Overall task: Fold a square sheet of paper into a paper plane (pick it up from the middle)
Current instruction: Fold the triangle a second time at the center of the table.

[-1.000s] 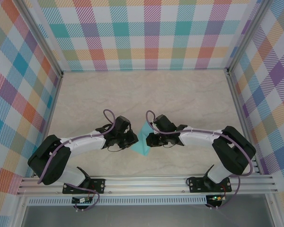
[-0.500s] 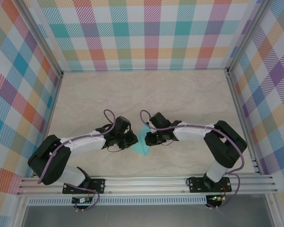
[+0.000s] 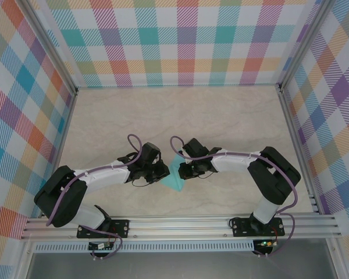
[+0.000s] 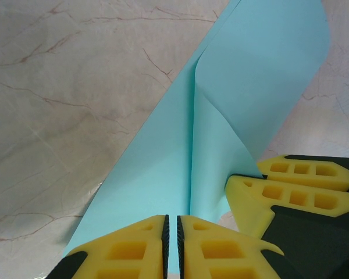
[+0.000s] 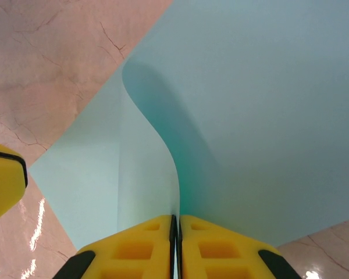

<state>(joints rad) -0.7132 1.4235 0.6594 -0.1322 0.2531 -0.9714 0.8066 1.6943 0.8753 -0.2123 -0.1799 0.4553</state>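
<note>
The turquoise sheet of paper lies partly folded between the two grippers near the table's front, its point toward the near edge. My left gripper is shut at the sheet's left side; in the left wrist view its jaws stand almost together over the paper, with a crease running up beside them. My right gripper is shut on a raised, curling flap of the paper, whose edge runs straight into the jaws. The right gripper's fingers sit close beside the left gripper.
The marble table top stretches away behind the grippers. Checked walls close off the back and both sides. An aluminium rail with both arm bases runs along the near edge.
My right arm has moved, lowering its gripper slightly and turning it a little. The left arm has not moved.
</note>
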